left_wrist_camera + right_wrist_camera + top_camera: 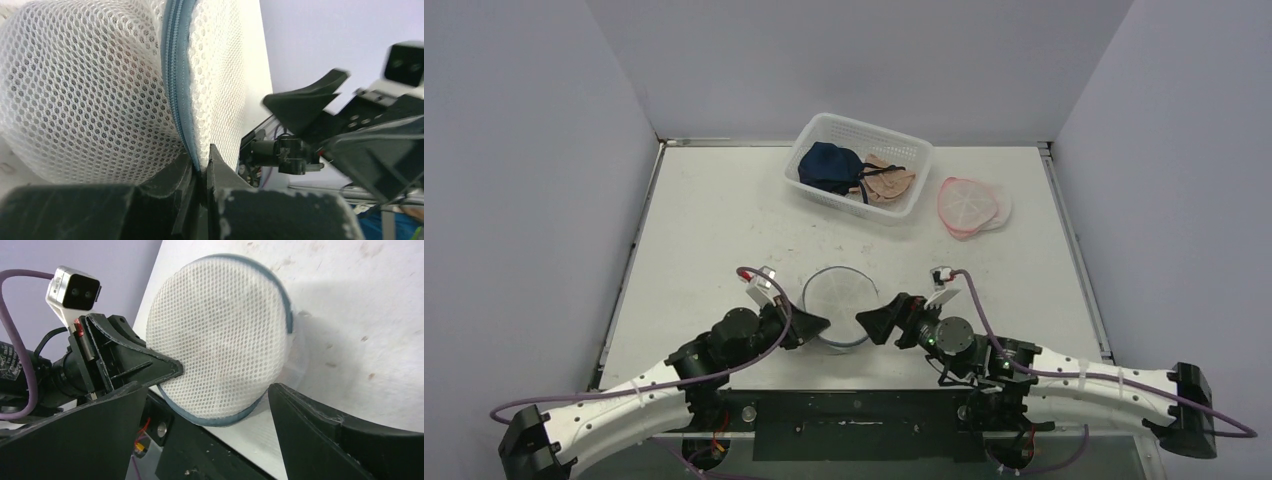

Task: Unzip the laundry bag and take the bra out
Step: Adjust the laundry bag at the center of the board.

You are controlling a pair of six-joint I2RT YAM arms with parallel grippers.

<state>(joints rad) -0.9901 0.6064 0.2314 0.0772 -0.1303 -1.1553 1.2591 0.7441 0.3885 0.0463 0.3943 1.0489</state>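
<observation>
unzip step, just starting | left end effector [202, 172] pinching bag [838, 305] at zipper [175, 75] | right end effector [874, 322] wide open, empty | next: draw zipper open

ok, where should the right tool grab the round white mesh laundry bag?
Take the blue-grey zipper rim, right edge, coming from the right. The round white mesh laundry bag bulges elsewhere; the rim is its thin lip. The left tool pinches the opposite edge; the open right tool faces this one.

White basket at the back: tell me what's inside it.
Inside the basket lie a navy garment and a beige garment with dark straps. Anything beneath them is covered.
</observation>
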